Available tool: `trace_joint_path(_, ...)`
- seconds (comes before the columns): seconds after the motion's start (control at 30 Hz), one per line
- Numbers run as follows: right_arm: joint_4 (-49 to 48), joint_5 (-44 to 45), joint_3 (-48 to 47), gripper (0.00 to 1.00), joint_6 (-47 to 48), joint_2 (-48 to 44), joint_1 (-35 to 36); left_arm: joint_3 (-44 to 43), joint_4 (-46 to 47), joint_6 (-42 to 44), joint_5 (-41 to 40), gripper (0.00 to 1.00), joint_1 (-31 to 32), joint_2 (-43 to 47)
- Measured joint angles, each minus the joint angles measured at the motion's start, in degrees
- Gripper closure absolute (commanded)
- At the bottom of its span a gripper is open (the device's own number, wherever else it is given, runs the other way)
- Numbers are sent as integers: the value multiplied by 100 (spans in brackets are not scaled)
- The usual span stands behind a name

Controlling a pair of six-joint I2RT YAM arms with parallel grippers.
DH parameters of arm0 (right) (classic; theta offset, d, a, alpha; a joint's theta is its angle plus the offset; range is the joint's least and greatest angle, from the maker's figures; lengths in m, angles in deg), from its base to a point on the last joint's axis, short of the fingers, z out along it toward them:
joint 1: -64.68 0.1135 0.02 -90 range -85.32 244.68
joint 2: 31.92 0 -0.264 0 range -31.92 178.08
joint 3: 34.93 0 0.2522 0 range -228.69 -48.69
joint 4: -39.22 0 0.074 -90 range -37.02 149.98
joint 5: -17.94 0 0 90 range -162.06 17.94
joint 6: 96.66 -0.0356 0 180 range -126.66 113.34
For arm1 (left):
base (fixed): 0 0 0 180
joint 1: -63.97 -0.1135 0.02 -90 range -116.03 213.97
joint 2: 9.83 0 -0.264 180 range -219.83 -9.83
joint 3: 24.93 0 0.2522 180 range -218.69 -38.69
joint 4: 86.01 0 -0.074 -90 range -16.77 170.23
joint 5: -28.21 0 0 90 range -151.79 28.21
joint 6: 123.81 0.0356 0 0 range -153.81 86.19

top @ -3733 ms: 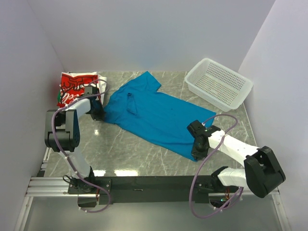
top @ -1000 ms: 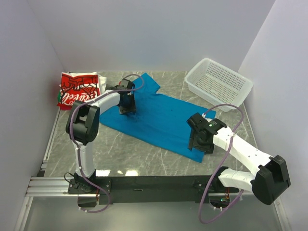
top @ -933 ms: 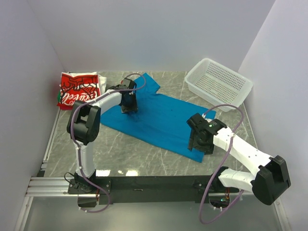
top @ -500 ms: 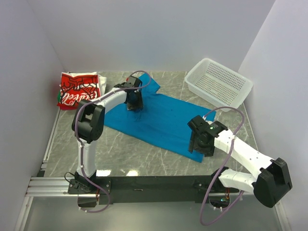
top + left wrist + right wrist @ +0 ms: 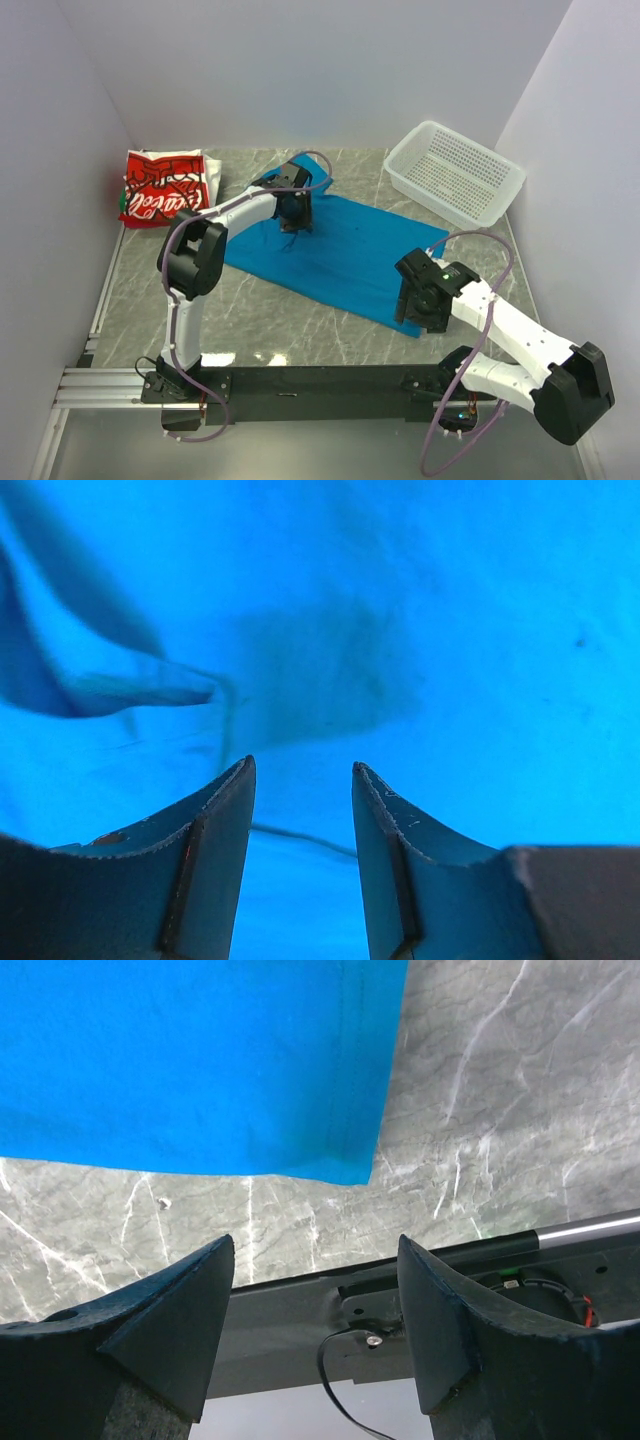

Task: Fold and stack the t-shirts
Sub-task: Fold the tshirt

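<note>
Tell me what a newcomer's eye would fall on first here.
The bright-blue t-shirt lying across the middle of the table grabs the eye first, with the left gripper over its far part and the right gripper open at its near-right corner. Next come the folded red-and-white t-shirt in the far-left corner and the white basket at far right.

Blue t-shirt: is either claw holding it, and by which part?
Nothing is held. The left claw sits open over the blue t-shirt, its gap empty. The right claw is open above the shirt's near corner, also empty.
</note>
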Motion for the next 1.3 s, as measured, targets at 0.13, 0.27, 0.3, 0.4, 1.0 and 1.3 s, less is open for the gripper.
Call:
trace_joint_path(0.13, -39, -57, 48, 27, 0, -68, 7, -35, -199, 15, -490, 52, -2, 57)
trace_joint_path(0.27, -151, -120, 63, 28, 4, -68, 11, -164, -424, 22, -960, 53, -7, 57)
trace_joint_path(0.3, -168, -125, 63, 27, 4, -66, 13, -168, -433, 35, -1073, 54, -7, 57)
trace_joint_path(0.4, -223, -155, 63, 27, 13, -66, 13, -170, -505, 57, -1298, 55, -2, 55)
trace_joint_path(1.0, -404, -247, 72, 28, 114, -39, 13, -566, -619, 391, -1663, 61, 144, -433)
trace_joint_path(1.3, -444, -273, 151, 27, 157, -13, 13, -675, -688, 490, -1746, 63, 195, -592)
